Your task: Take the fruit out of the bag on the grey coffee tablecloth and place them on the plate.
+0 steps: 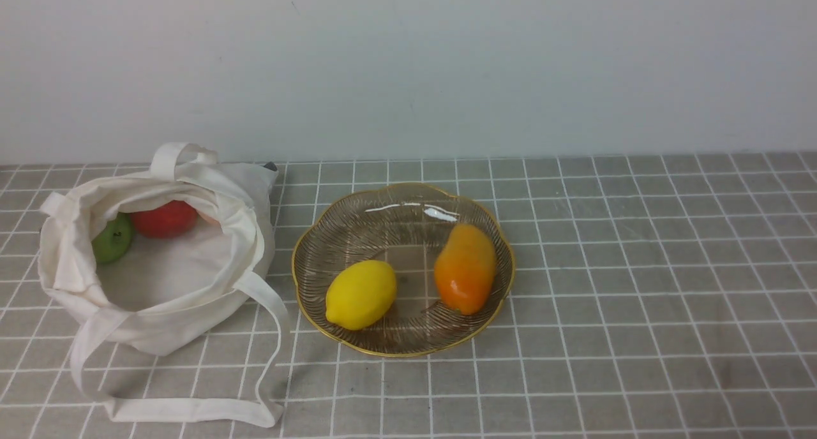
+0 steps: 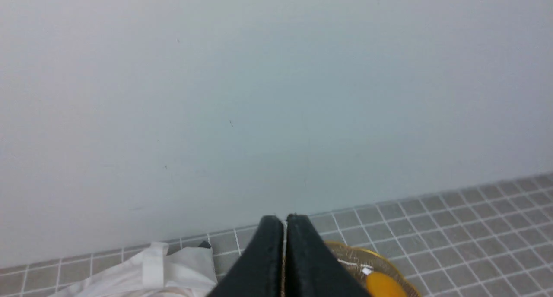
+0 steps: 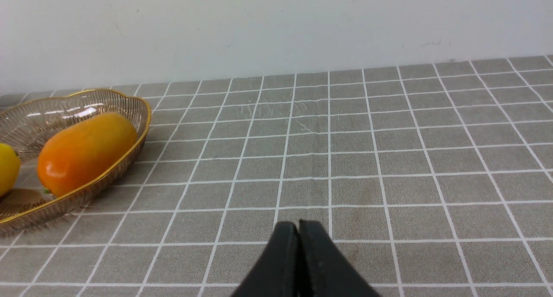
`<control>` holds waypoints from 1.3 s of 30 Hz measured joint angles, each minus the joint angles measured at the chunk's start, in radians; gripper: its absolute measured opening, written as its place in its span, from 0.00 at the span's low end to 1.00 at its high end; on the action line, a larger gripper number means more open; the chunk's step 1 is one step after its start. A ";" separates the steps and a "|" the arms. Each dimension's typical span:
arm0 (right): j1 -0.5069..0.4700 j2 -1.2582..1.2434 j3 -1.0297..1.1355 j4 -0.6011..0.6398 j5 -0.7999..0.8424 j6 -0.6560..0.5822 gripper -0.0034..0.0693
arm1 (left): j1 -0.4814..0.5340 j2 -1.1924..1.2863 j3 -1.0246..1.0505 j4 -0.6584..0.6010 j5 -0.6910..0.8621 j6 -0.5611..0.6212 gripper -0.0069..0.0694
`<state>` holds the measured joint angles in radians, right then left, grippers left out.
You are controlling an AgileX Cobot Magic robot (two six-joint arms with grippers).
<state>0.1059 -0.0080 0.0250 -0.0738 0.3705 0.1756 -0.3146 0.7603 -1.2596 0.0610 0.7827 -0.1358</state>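
The off-white cloth bag (image 1: 159, 260) lies open at the left on the grey checked tablecloth (image 1: 638, 286). Inside it I see a red fruit (image 1: 164, 219), a green apple (image 1: 113, 238) and a sliver of a pale peach one (image 1: 209, 219). The glass plate (image 1: 408, 203) with a gold rim holds a yellow lemon (image 1: 361, 294) and an orange mango (image 1: 465, 268). Neither gripper shows in the front view. My left gripper (image 2: 284, 221) is shut and empty, high above the bag (image 2: 173, 271) and plate (image 2: 384, 262). My right gripper (image 3: 298, 226) is shut and empty over bare cloth, right of the plate (image 3: 142, 111).
A pale wall (image 1: 408, 62) runs along the back edge of the cloth. The bag's long straps (image 1: 191, 410) trail toward the front left. A small dark object (image 1: 270, 166) peeks out behind the bag.
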 joint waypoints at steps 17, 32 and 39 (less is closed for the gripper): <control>0.000 0.000 0.000 0.000 0.000 0.000 0.03 | 0.000 -0.419 0.531 -0.001 -0.101 -0.067 0.08; 0.000 0.000 0.000 0.000 0.000 0.000 0.03 | 0.001 -0.427 0.566 -0.001 -0.124 -0.054 0.08; 0.000 0.000 0.000 0.000 0.000 0.000 0.03 | 0.136 -0.565 0.827 -0.071 -0.367 0.053 0.08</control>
<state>0.1059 -0.0080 0.0250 -0.0738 0.3705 0.1756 -0.1788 0.1949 -0.4325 -0.0104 0.4161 -0.0832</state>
